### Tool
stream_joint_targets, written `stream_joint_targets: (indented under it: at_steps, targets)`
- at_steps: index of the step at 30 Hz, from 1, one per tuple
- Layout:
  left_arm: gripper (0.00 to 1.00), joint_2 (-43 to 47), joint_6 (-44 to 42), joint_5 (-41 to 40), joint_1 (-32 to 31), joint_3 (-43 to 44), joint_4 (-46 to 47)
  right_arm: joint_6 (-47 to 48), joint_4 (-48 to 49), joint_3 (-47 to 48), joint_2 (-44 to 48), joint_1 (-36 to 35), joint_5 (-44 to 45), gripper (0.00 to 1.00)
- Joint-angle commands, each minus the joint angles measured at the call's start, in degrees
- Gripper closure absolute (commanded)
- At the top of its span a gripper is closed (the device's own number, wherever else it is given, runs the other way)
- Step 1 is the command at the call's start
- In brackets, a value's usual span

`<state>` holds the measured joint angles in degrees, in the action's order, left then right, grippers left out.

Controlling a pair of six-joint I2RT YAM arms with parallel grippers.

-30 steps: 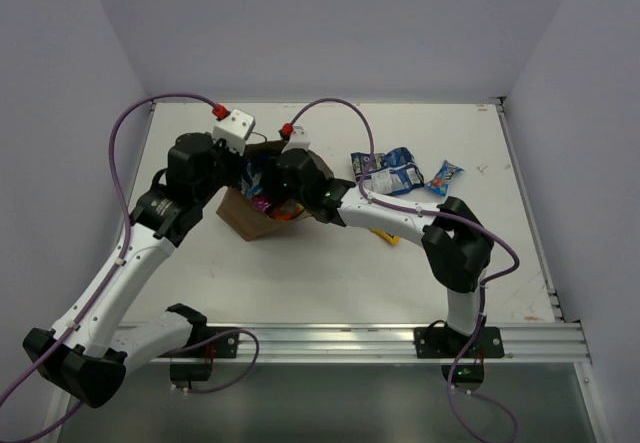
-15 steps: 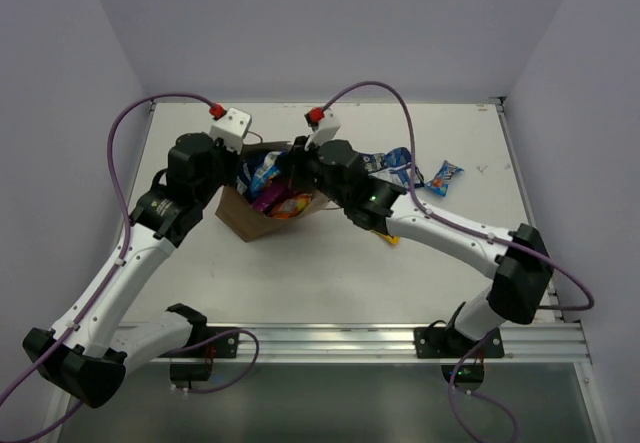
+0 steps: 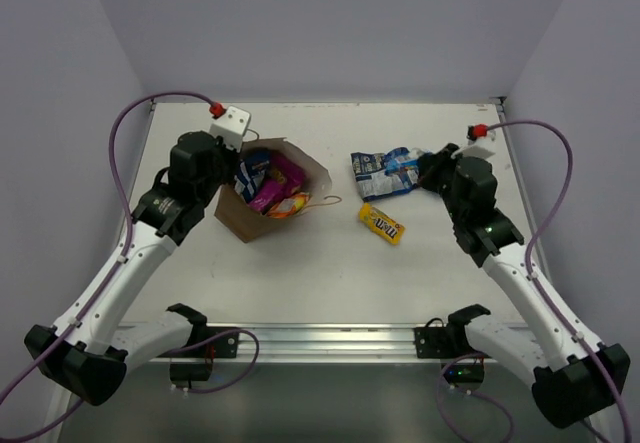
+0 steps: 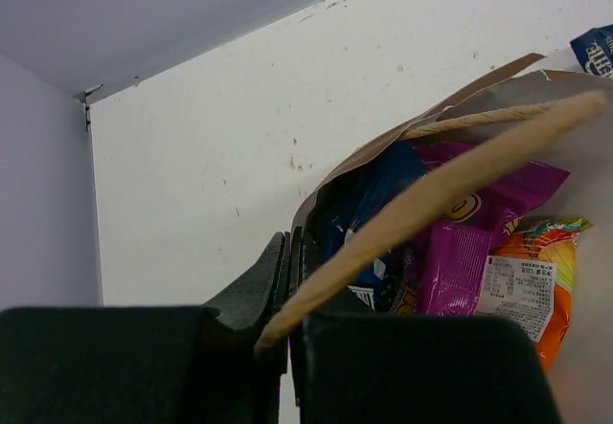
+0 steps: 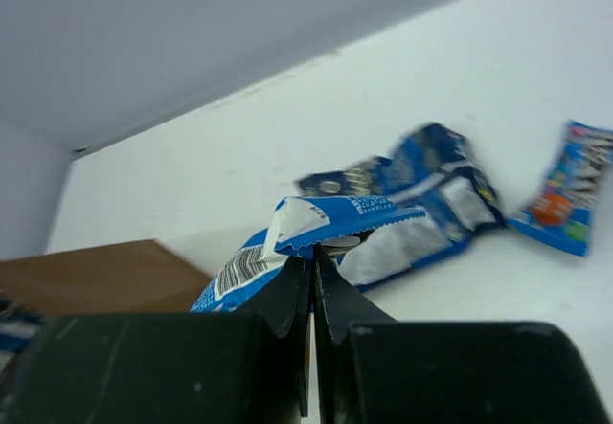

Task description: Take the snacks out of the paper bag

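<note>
**Right gripper pinches a packet, left gripper holds the bag**

The right gripper [image 5: 312, 256] is pressed together on the edge of a blue-white packet [image 5: 326, 221]. The packet sticks up from its fingertips, with a barcode showing on its left side. Just beyond this gripper a blue chip bag [image 5: 436, 189] lies on the worktop [image 3: 330, 273], and a small blue wrapper [image 5: 565, 194] lies farther off to its right. In the overhead view a yellow bar [image 3: 382, 223] lies apart, to this gripper's left.

The left gripper [image 4: 290, 252] is clamped on the rim of the paper bag [image 3: 240, 218], where the paper handle comes out. To this gripper's right, inside the bag, sit a magenta pouch [image 4: 460, 252], an orange packet [image 4: 536, 280] and a dark blue packet [image 4: 378, 204].
</note>
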<state>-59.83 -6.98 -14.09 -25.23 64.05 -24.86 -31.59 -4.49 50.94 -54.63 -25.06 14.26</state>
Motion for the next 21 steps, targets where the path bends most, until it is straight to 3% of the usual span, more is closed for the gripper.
stream_joint_targets:
  at_steps: [1,7,10,11,12,14,15,17,21]
  targets:
    - [1.0,0.25,-1.72,-2.09,-0.08,1.51,9.3,-6.28,-9.47,-8.63,2.15,11.3,-0.01,1.0]
    - [1.0,-0.2,-4.35,0.9,-0.08,1.52,12.9,-9.8,-9.05,-18.32,-0.46,28.92,-8.54,0.98]
    - [1.0,-0.28,-5.58,3.7,-0.08,1.08,15.19,-9.63,-8.52,-17.98,-4.94,30.24,-9.6,0.83]
    - [1.0,-0.37,-5.76,4.32,-0.08,0.99,15.54,-9.02,-8.52,-17.54,-5.57,30.16,-10.21,0.64]
    - [1.0,-0.37,-6.11,5.9,-0.08,0.99,15.81,-8.4,-8.34,-16.5,-5.66,30.24,-10.83,0.54]
    - [1.0,-0.37,-6.38,7.31,-0.08,0.9,15.55,-5.07,-7.29,-15.61,-3.65,29.37,-12.93,0.35]
    - [1.0,-0.2,-6.72,8.36,-0.08,0.73,15.55,-3.32,-6.68,-14.3,-2.51,28.41,-13.81,0.31]
    - [1.0,0.15,-7.08,9.16,-0.08,0.29,15.37,2.55,-6.32,-12.1,0.3,25.43,-13.91,0.27]
    - [1.0,0.6,-7.26,9.16,-0.08,-0.33,14.23,15.05,-1.76,-5.34,2.25,9.18,-19.17,0.26]
